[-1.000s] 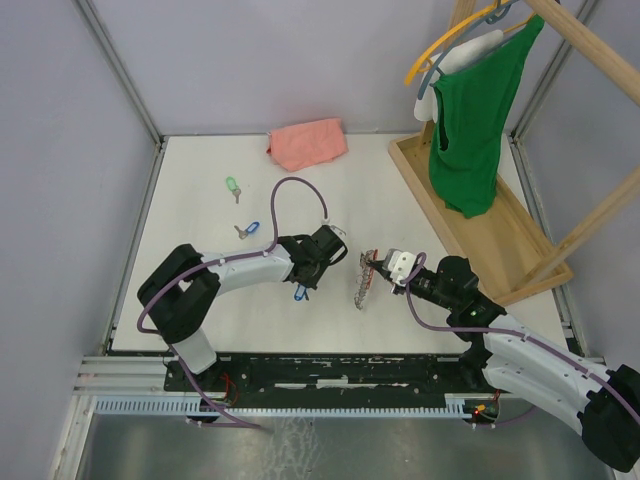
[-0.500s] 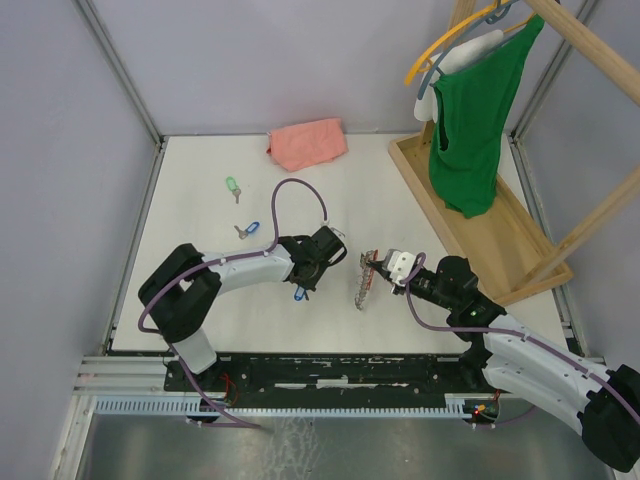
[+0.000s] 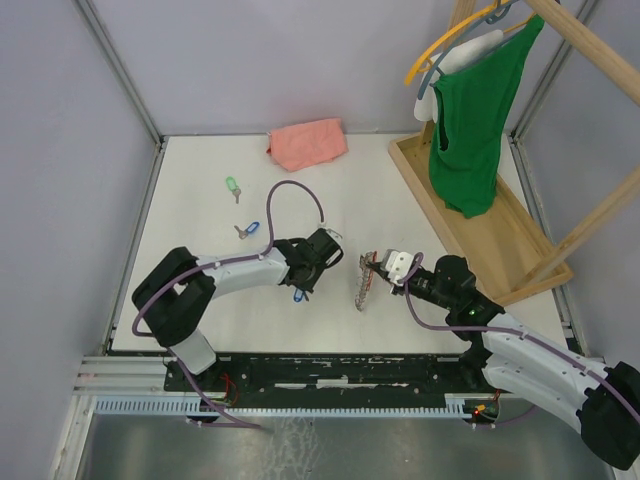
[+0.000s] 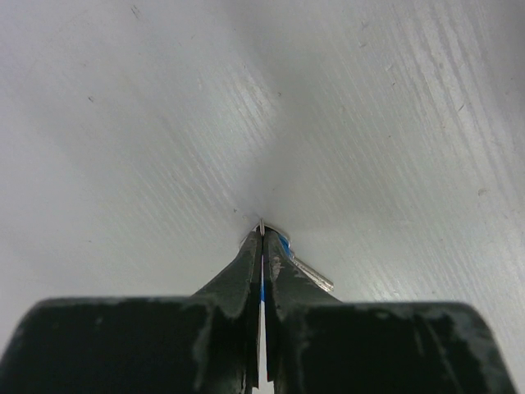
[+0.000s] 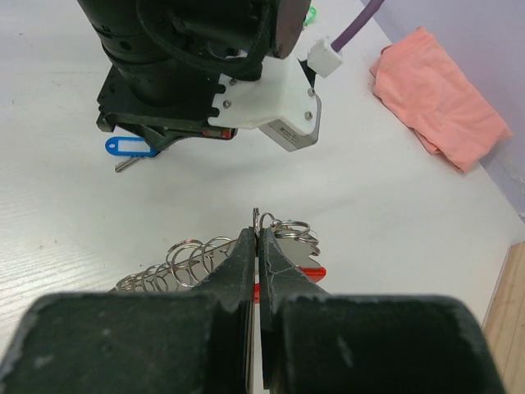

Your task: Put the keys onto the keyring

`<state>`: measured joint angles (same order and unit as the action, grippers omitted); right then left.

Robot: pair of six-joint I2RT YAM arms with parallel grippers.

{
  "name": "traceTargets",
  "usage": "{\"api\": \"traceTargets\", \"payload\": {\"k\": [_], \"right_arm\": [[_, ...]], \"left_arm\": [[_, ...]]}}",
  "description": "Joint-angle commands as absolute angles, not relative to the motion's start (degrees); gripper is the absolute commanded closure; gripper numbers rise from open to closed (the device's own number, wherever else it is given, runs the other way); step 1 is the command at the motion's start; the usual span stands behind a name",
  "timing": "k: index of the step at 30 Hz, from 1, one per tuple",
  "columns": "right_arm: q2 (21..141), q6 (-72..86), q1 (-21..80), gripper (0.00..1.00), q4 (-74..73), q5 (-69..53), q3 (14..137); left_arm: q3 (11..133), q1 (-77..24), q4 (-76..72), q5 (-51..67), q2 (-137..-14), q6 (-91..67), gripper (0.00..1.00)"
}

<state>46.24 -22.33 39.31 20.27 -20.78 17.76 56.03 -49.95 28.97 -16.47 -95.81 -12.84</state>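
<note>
**A:** What do the wrist views show that the overhead view hides?

**B:** My left gripper point(image 4: 262, 234) is pinched shut on a blue-headed key point(image 4: 285, 245), low against the table point(image 4: 164, 123). Further left and farther off, a green key point(image 3: 232, 186) and a loose blue key point(image 3: 247, 230) lie apart. My right gripper point(image 5: 257, 222) is clamped on the keyring bunch point(image 5: 193, 254), mid-table.

**A:** And around them?

**B:** A pink cloth point(image 3: 307, 142) lies far. At right, a green shirt point(image 3: 465, 130) hangs over the wooden tray point(image 3: 500, 250).

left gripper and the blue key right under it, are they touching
Touching. The left wrist view shows the left gripper with its fingers shut on the blue key: a blue sliver sits between them and the metal blade pokes out sideways.
</note>
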Motion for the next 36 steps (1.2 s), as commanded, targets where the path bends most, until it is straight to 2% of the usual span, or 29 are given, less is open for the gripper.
{"api": "traceTargets", "payload": {"k": [1, 9, 14, 19, 25, 32, 36], "right_arm": [[46.2, -22.6, 39.2, 0.99, 23.1, -22.0, 20.2], [45.1, -17.0, 39.2, 0.99, 23.5, -22.4, 21.7], [43.7, -23.6, 39.2, 0.99, 16.0, -26.1, 24.9], [42.7, -30.6, 39.1, 0.99, 10.3, -28.6, 28.6], [45.3, -42.2, 39.1, 0.99, -0.2, -34.5, 33.8], [50.1, -53.2, 39.0, 0.99, -7.0, -42.6, 38.0], [52.4, -58.6, 39.0, 0.99, -10.1, -42.3, 40.1]], "left_arm": [[53.2, -49.8, 24.2, -19.1, -89.8, -12.7, 0.97], [43.2, -49.6, 4.2, -22.1, -77.4, -7.0, 0.97], [34.8, -48.8, -13.3, -19.9, -70.1, -1.0, 0.97], [25.6, -46.4, -32.2, -9.2, -62.2, 5.9, 0.97], [13.3, -41.5, -56.5, 8.9, -57.2, 12.4, 0.97], [10.6, -40.7, -60.5, 23.1, -55.6, 22.0, 0.97], [10.3, -40.7, -62.1, 28.3, -56.0, 26.7, 0.97]]}}
